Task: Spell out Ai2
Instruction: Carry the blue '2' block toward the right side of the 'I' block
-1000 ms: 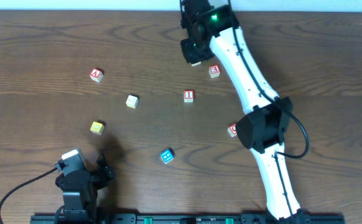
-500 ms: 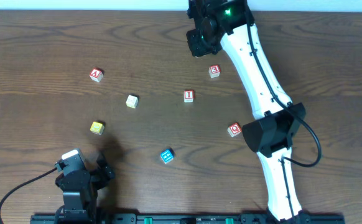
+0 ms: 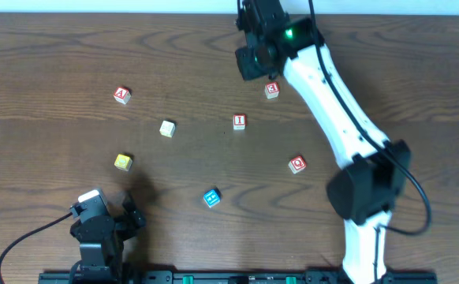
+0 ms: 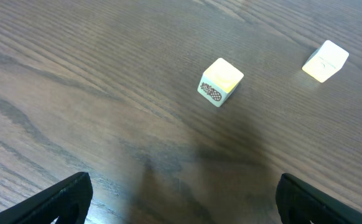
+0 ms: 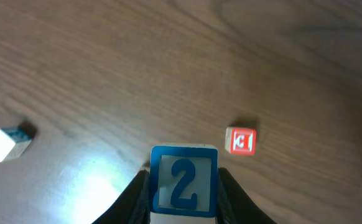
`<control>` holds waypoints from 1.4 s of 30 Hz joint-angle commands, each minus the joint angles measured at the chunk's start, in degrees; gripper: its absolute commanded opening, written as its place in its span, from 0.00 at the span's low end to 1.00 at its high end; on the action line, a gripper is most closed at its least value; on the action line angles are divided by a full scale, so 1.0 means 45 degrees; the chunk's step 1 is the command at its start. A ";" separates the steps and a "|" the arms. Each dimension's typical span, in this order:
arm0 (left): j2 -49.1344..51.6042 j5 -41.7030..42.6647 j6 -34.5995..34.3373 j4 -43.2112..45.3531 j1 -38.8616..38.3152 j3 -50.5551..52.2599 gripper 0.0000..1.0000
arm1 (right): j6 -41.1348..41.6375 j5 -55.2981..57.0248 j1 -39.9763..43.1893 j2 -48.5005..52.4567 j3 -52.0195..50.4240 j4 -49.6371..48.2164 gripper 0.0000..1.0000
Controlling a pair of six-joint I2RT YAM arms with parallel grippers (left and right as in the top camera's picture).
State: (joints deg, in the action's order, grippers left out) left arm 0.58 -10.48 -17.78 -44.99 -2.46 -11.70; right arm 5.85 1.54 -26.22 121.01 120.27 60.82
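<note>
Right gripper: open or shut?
Shut: the right gripper clamps the 2 block, fingers against both its sides in the right wrist view.

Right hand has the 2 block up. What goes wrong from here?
1. The right hand holds the 2 block only by its side faces; it may slip or twist in transit.
2. The A block and I block sit far apart and unaligned, so the 2 may land out of line.

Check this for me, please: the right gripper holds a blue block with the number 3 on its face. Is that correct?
Not quite. The right gripper does hold a blue block, but the number on its face is 2, not 3. The right wrist view shows the digit clearly between the fingers.
</note>
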 commanded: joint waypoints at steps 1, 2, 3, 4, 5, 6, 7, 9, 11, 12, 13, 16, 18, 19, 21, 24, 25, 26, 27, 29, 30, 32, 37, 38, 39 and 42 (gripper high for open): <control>-0.0078 0.0010 -0.0044 -0.0267 0.0049 0.0340 0.95 | -0.0019 0.0374 -0.0194 -0.1501 -0.1953 -0.0636 0.01; -0.0078 0.0005 -0.0044 -0.0267 0.0049 0.0340 0.95 | 0.0141 0.0374 -0.0189 -0.1821 -0.2608 -0.0860 0.02; -0.0078 0.0010 -0.0049 -0.0267 0.0049 0.0340 0.95 | 0.0282 0.0374 -0.0185 -0.2137 -0.3298 -0.1112 0.01; -0.0078 0.0010 -0.0044 -0.0267 0.0049 0.0340 0.95 | 0.0398 0.0374 -0.0180 -0.2370 -0.3823 -0.1336 0.02; -0.0078 0.0005 -0.0044 -0.0267 0.0049 0.0340 0.96 | 0.0549 0.0374 -0.0180 -0.2676 -0.4493 -0.1647 0.02; -0.0078 0.0010 -0.0049 -0.0267 0.0049 0.0340 0.95 | 0.0758 0.0369 -0.0180 -0.2987 -0.5153 -0.1977 0.01; -0.0078 0.0005 -0.0049 -0.0267 0.0049 0.0340 0.95 | 0.0986 0.0364 -0.0189 -0.3274 -0.5741 -0.2263 0.01; -0.0078 0.0010 -0.0044 -0.0267 0.0049 0.0340 0.95 | 0.1443 0.0364 -0.0194 -0.3823 -0.6829 -0.2817 0.01; -0.0078 0.0005 -0.0044 -0.0267 0.0049 0.0340 0.95 | 0.1802 0.0359 -0.0194 -0.4318 -0.7864 -0.3424 0.02; -0.0078 0.0005 -0.0044 -0.0267 0.0049 0.0340 0.95 | 0.1972 0.0359 -0.0194 -0.4517 -0.8310 -0.3696 0.02; -0.0078 0.0010 -0.0044 -0.0267 0.0049 0.0340 0.95 | 0.2157 0.0316 -0.0194 -0.4736 -0.8806 -0.4002 0.01; -0.0078 0.0010 -0.0044 -0.0267 0.0049 0.0340 0.96 | 0.2671 0.0267 -0.0194 -0.5226 -1.0137 -0.4911 0.02; -0.0078 0.0005 -0.0049 -0.0267 0.0049 0.0340 0.95 | 0.3011 0.0262 -0.0194 -0.5377 -1.0792 -0.5406 0.02; -0.0078 0.0005 -0.0044 -0.0267 0.0049 0.0340 0.95 | 0.3138 0.0262 -0.0194 -0.5416 -1.1026 -0.5552 0.01; -0.0078 0.0005 -0.0044 -0.0267 0.0049 0.0340 0.96 | 0.3337 0.0257 -0.0194 -0.5416 -1.1409 -0.5833 0.01; -0.0078 0.0010 -0.0049 -0.0267 0.0049 0.0340 0.95 | 0.3429 0.0087 -0.0199 -0.5416 -1.1827 -0.6339 0.01; -0.0078 0.0010 -0.0044 -0.0267 0.0049 0.0340 0.95 | 0.3521 0.0087 -0.0223 -0.5411 -1.1924 -0.6518 0.02; -0.0078 0.0005 -0.0044 -0.0267 0.0049 0.0340 0.95 | 0.3560 0.0117 -0.0253 -0.5411 -1.2016 -0.6713 0.01; -0.0078 0.0005 -0.0044 -0.0267 0.0049 0.0340 0.95 | 0.3560 0.0117 -0.0296 -0.5406 -1.2143 -0.7009 0.02; -0.0078 0.0005 -0.0049 -0.0267 0.0049 0.0340 0.95 | 0.3555 0.0141 -0.0413 -0.5396 -1.2386 -0.7567 0.01; -0.0078 0.0010 -0.0044 -0.0267 0.0049 0.0340 0.95 | 0.3555 0.0151 -0.0452 -0.5348 -1.2497 -0.7834 0.01; -0.0078 0.0010 -0.0044 -0.0267 0.0049 0.0340 0.95 | 0.3555 0.0238 -0.0529 -0.5134 -1.2590 -0.8165 0.01; -0.0078 0.0005 -0.0049 -0.0267 0.0049 0.0340 0.95 | 0.3672 0.0219 -0.0539 -0.4245 -1.2585 -0.8874 0.01; -0.0078 0.0005 -0.0049 -0.0267 0.0049 0.0340 0.95 | 0.3677 0.0170 -0.0539 -0.4138 -1.2585 -0.9000 0.01; -0.0078 0.0005 -0.0049 -0.0267 0.0049 0.0340 0.95 | 0.3730 0.0170 -0.0544 -0.4022 -1.2585 -0.9102 0.01; -0.0078 0.0010 -0.0044 -0.0267 0.0049 0.0340 0.95 | 0.3755 0.0175 -0.0559 -0.3735 -1.2570 -0.9292 0.01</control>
State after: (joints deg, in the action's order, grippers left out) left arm 0.58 -10.48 -17.78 -44.99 -2.46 -11.68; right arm 21.54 2.15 -28.25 102.98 64.01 19.55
